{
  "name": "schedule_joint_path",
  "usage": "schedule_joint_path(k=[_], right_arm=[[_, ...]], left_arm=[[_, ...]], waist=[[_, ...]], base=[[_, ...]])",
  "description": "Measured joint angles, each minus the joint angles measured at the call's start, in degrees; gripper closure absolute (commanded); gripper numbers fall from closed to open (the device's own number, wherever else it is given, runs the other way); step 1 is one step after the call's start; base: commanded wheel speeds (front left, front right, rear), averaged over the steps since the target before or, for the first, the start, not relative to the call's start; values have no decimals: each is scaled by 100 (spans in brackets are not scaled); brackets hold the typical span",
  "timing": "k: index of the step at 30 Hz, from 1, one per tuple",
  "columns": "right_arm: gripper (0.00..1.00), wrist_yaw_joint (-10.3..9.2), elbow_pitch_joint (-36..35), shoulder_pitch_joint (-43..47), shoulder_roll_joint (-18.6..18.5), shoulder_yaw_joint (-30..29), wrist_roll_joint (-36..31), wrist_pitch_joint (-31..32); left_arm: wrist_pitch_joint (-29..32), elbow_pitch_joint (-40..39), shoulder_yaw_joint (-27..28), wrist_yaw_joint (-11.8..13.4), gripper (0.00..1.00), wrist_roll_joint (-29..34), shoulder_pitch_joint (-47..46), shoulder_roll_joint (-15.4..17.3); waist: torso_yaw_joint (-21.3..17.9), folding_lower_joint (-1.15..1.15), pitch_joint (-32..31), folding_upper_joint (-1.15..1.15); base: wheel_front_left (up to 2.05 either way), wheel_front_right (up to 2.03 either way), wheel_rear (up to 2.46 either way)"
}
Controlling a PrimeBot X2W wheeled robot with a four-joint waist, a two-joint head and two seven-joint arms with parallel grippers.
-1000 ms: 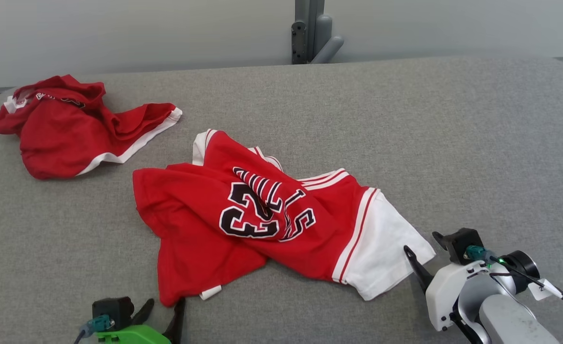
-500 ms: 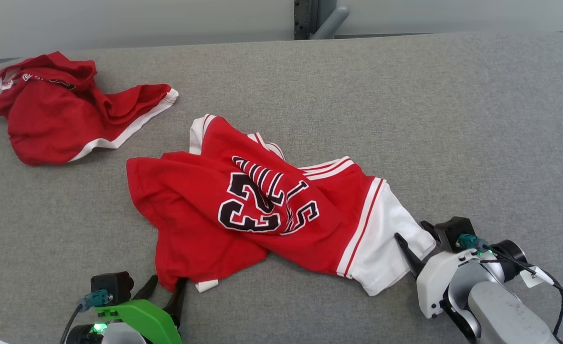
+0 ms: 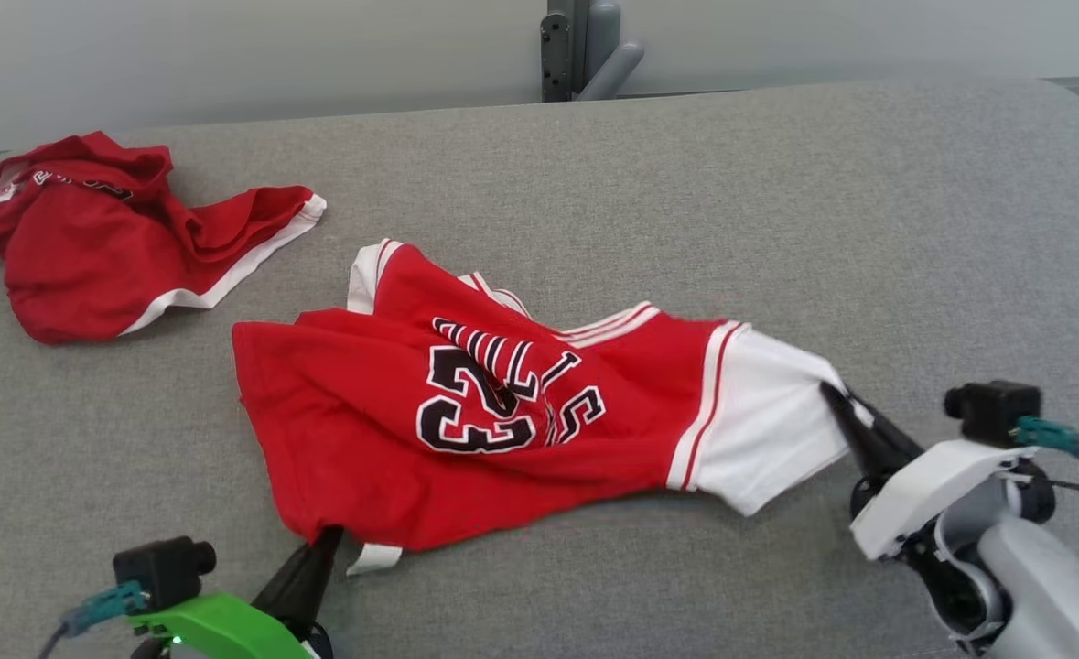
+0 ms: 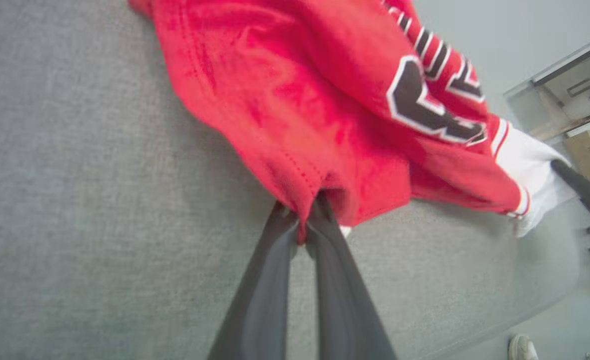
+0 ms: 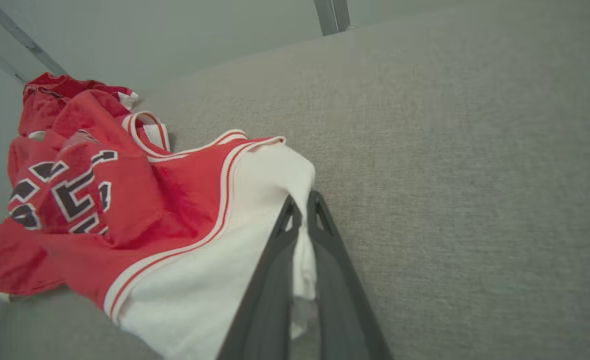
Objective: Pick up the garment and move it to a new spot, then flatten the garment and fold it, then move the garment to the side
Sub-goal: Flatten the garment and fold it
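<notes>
A red jersey [image 3: 466,412] with black "23" lettering and a white sleeve [image 3: 768,430] lies crumpled in the middle of the grey table [image 3: 685,201]. My left gripper [image 3: 324,540] is shut on its red lower hem, seen pinched between the dark fingers [image 4: 274,260] in the left wrist view. My right gripper [image 3: 836,398] is shut on the edge of the white sleeve [image 5: 254,200], cloth pinched between its fingers [image 5: 325,235]. The jersey [image 4: 325,100] is stretched and partly lifted between the two grippers.
A second red garment with white trim [image 3: 109,229] lies bunched at the table's far left. A grey post [image 3: 580,50] stands behind the far edge. The right half of the grey surface is bare.
Both grippers have closed on the jersey: the left on the lower hem, the right on the white sleeve. The right gripper has pulled up and right, stretching the cloth. The camera shifted slightly.
</notes>
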Motion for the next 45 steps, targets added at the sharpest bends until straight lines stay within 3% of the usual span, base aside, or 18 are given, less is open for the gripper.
schedule_joint_path(k=[5,8,12,16,21,25,30,33,37,40,45], right_arm=[[100,-2,-1488,205,-512,-793,1267,127],[100,-3,-2246,118,-756,-1291,1808,279],[100,-5,-2769,-459,-859,-1844,2179,502],[100,-5,-2838,-1434,-856,-2212,2189,818],[100,-5,-2183,-3199,-587,-2587,1791,1158],[100,-5,-1243,-4804,-105,-2808,1109,1115],[100,-5,-176,-6461,794,-3101,371,332],[100,-5,375,-7058,1114,-3177,3,-166],[100,-5,795,-7510,1189,-3092,-299,-542],[100,-5,747,-7473,1212,-2621,-137,-547],[100,-5,243,-5871,925,-1684,314,-594]], left_arm=[[339,-1979,520,10,100,-1037,333,319],[636,-2980,848,182,100,-1363,191,560],[1168,-3764,1090,503,100,-1683,-715,808],[1784,-3858,1057,797,100,-1753,-2269,1025],[2128,-2807,777,1002,100,-1475,-4749,938],[1809,-1455,572,969,100,-905,-6539,572],[439,82,565,681,100,-90,-8072,171],[-450,864,521,468,100,303,-8519,40],[-1493,1758,430,227,100,672,-8920,-26],[-1809,2236,346,120,100,794,-8946,-53],[-1975,2493,213,14,100,578,-7878,-16]], waist=[[-123,0,77,0],[-177,0,246,0],[-229,0,581,0],[-264,0,996,0],[-273,1,1577,0],[-265,2,2041,0],[-283,2,2555,0],[-326,2,2789,0],[-398,2,3006,0],[-443,2,3124,0],[-506,1,3139,0]], base=[[0,0,0],[0,0,0],[0,0,0],[0,0,0],[0,0,0],[0,0,0],[0,0,0],[0,0,0],[0,0,0],[0,0,0],[0,0,0]])
